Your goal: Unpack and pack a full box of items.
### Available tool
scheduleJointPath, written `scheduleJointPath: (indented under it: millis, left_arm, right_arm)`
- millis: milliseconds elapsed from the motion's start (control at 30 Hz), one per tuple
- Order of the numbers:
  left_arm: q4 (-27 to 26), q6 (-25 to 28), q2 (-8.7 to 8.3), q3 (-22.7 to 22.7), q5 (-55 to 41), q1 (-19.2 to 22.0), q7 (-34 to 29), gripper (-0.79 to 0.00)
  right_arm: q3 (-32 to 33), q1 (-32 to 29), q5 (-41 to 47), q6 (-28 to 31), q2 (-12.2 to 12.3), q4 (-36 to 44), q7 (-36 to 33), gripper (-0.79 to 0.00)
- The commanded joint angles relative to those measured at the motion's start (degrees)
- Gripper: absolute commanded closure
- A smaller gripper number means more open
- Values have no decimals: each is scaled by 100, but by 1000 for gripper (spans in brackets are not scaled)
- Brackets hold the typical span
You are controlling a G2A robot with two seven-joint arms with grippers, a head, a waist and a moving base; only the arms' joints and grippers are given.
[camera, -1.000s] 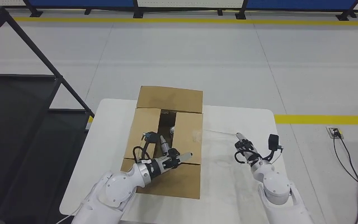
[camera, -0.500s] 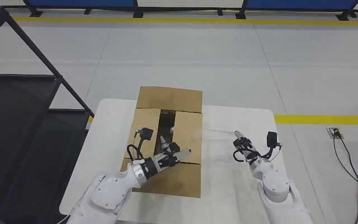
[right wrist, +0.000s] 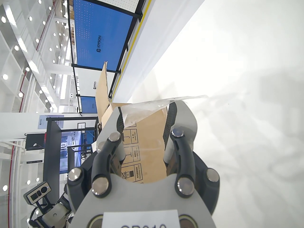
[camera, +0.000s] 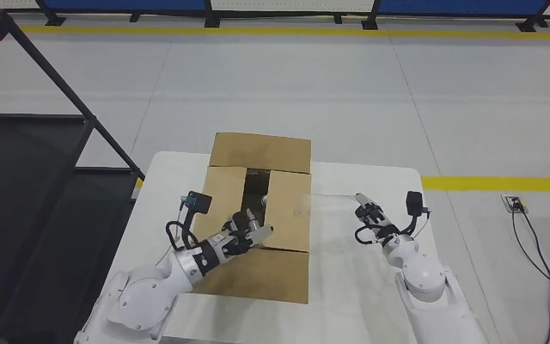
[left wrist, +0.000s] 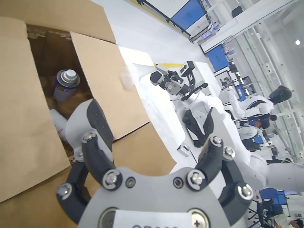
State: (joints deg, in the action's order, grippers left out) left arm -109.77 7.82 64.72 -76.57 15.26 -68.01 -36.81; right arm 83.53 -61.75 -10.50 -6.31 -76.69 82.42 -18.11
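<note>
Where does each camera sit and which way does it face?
Top view: above the arms, looking down on table and cardboard box; left gripper and right gripper show.
Left wrist view: on the left wrist, facing across the box's opening, spray can inside, toward the right gripper; own open fingers frame it.
Right wrist view: on the right wrist, facing the box's side; own fingers, clear film across their tips.
Shared: all show the box.

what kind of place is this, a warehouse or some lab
Most likely a robotics test hall rather than a warehouse. It has a wide bare floor marked with a yellow line, blue partition panels along the edge, and other white robots standing at workstations in the background.
</note>
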Motion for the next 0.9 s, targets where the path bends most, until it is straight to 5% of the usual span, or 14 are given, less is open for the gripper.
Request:
scheduleJointPath:
  millis: [0, 167, 500, 867]
  left_arm:
    - [-1, -1, 0, -3, 1, -1, -1, -785]
    - [253, -158, 49, 118, -708, 114, 52, -785]
    - [1857, -597, 381, 1321, -2076, 1939, -146, -785]
    - [3398, -344, 879, 2560, -2589, 3135, 431, -785]
  right_arm:
    - [11, 24, -19, 9, 10, -35, -43, -453]
    - [32, 102, -28, 78, 31, -149, -153, -486]
    - [81, 98, -81, 200, 78, -194, -296, -489]
    - [81, 57, -85, 188, 113, -150, -370, -493]
